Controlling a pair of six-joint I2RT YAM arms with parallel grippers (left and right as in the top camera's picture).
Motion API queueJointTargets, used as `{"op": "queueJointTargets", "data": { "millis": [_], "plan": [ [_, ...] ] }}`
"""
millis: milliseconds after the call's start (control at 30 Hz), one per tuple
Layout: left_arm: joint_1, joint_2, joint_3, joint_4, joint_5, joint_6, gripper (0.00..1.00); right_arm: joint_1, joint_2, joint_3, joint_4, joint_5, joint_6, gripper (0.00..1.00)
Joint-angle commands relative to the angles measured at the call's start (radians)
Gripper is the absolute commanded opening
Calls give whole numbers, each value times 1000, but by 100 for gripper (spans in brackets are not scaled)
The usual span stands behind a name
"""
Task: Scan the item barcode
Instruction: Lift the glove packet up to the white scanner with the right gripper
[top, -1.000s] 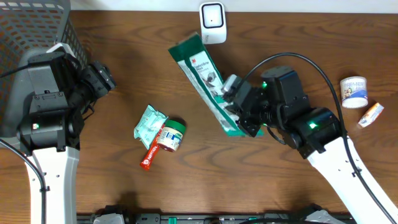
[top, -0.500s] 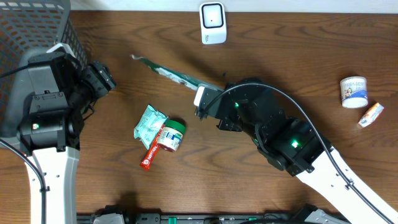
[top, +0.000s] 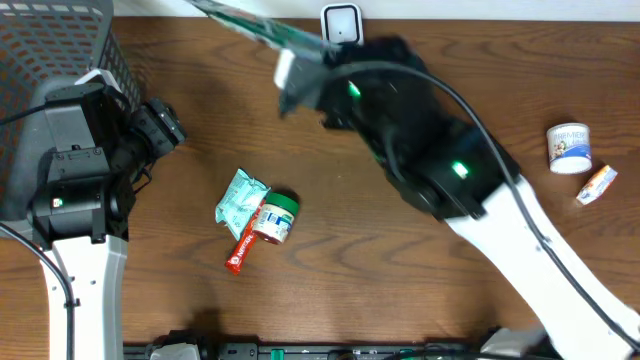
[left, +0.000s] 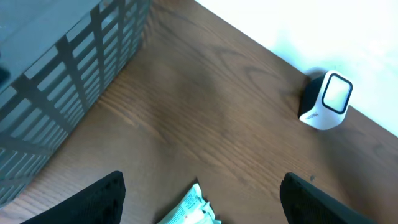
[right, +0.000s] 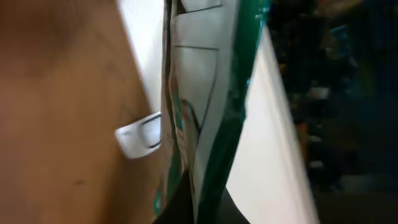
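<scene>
My right gripper (top: 300, 65) is shut on a long green-and-white pack (top: 255, 22) and holds it high above the table's back edge, edge-on to the overhead camera. The white barcode scanner (top: 341, 20) stands at the back, partly hidden behind the arm. In the right wrist view the pack (right: 205, 93) runs up from the right gripper (right: 199, 208), with the scanner (right: 140, 135) small beside it. My left gripper (top: 165, 125) rests open at the left. In its own view the left gripper (left: 199, 208) spreads wide over the table and holds nothing, with the scanner (left: 326, 101) far ahead.
A grey mesh basket (top: 50, 50) fills the back left corner. A teal packet (top: 240, 198), a green-lidded jar (top: 275, 217) and a red stick pack (top: 240, 255) lie mid-table. A white tub (top: 569, 147) and a small tube (top: 597, 185) sit at the right edge.
The right arm has lifted the green-and-white pack off the table and swung it up and back-left over the scanner, turning it edge-on. The left arm has not moved.
</scene>
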Motion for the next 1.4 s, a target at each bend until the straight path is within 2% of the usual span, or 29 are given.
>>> {"op": "queueJointTargets", "data": {
  "millis": [0, 100, 233, 333, 567, 667, 900, 967, 1067, 1167, 1367],
  "plan": [
    [4, 5, 2, 0, -13, -2, 81, -9, 144, 199, -19, 184, -184, 1],
    [4, 5, 2, 0, -13, -2, 81, -31, 225, 282, 13, 177, -290, 1],
    [4, 5, 2, 0, -13, -2, 81, -91, 335, 291, 154, 172, -384, 1],
    [4, 5, 2, 0, -13, -2, 81, -127, 410, 291, 231, 159, -388, 1],
    [4, 5, 2, 0, -13, -2, 81, -183, 594, 291, 382, -58, -391, 1],
    [4, 5, 2, 0, -13, -2, 81, -195, 662, 291, 466, -71, -400, 1],
    [4, 5, 2, 0, -13, -2, 81, -243, 844, 291, 709, -56, -569, 1],
    [4, 5, 2, 0, -13, -2, 81, -258, 879, 291, 764, -56, -578, 1],
    [4, 4, 2, 0, -13, -2, 81, -276, 921, 291, 777, -63, -573, 1],
    [4, 5, 2, 0, -13, -2, 81, -278, 949, 290, 765, -68, -509, 1],
    [4, 5, 2, 0, -13, -2, 81, -267, 954, 290, 670, -121, -426, 1]
  ]
}}
